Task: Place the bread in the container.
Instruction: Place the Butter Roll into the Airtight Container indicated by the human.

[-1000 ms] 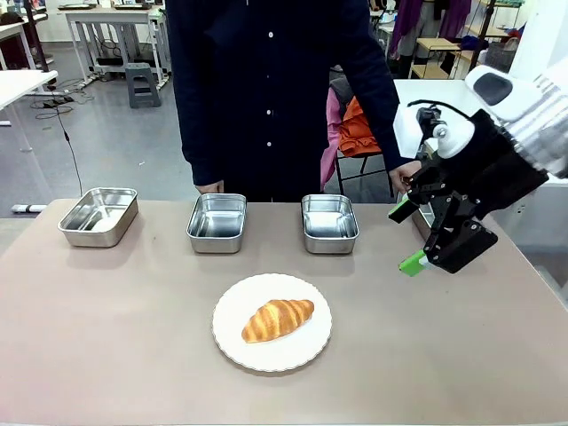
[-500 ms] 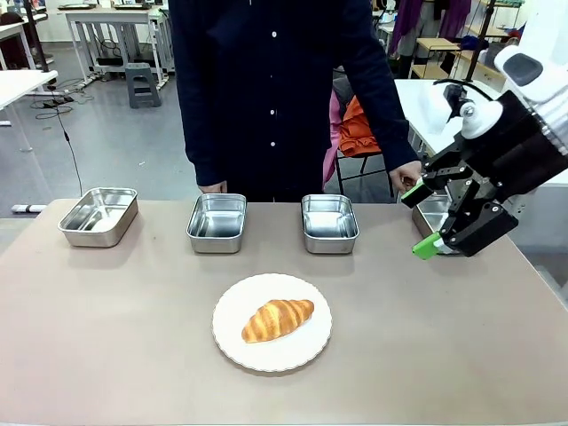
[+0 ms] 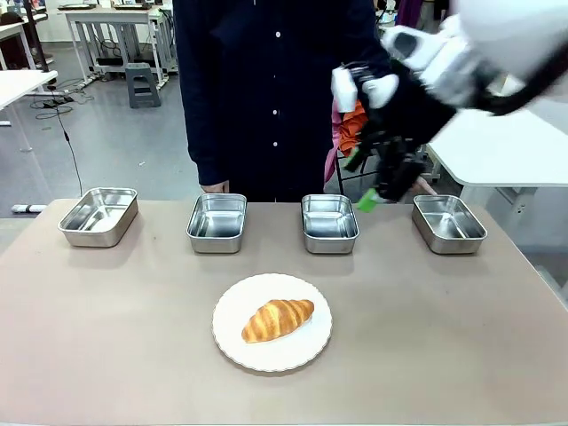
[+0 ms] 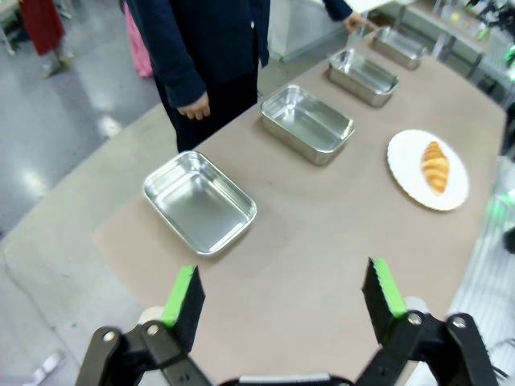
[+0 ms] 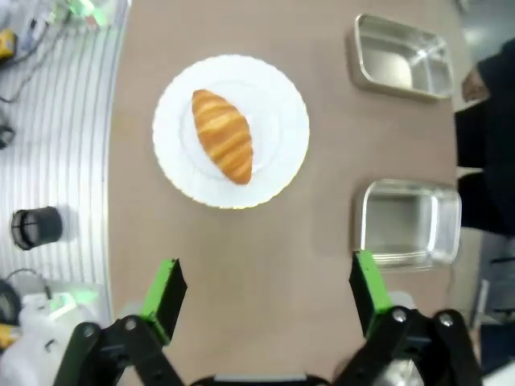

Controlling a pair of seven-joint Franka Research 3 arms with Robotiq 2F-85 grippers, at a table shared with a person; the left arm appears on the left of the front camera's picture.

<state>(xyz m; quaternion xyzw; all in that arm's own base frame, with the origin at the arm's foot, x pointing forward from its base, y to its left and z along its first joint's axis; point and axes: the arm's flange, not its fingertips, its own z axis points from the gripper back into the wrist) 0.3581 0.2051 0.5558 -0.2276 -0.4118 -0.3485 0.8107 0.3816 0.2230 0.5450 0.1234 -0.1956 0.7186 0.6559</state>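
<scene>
- Four steel trays (image 3: pixel 217 222) stand in a row along the far side of the table (image 3: pixel 106 337). The croissant (image 3: pixel 278 319) lies untouched on the round white plate (image 3: pixel 266 357), nearer the robot and well apart from every tray.
- The step in hand looks like the approach: the right gripper (image 3: pixel 359 182) hangs high over the far side, nowhere near the bread.
- Its jaws are spread as wide as they go and hold nothing. From its wrist camera, the croissant (image 5: pixel 223 135) lies ahead of the green pads (image 5: pixel 165 285).
- The next move calls for coming down over the plate, lining the pads up across the croissant's middle and closing softly (a flaky crust likely crushes under a hard squeeze).
- Which tray is meant, I cannot tell.
- The left gripper (image 4: pixel 283 289) is likewise wide open and empty, hovering off the table's end near the endmost tray (image 4: pixel 201 201).
</scene>
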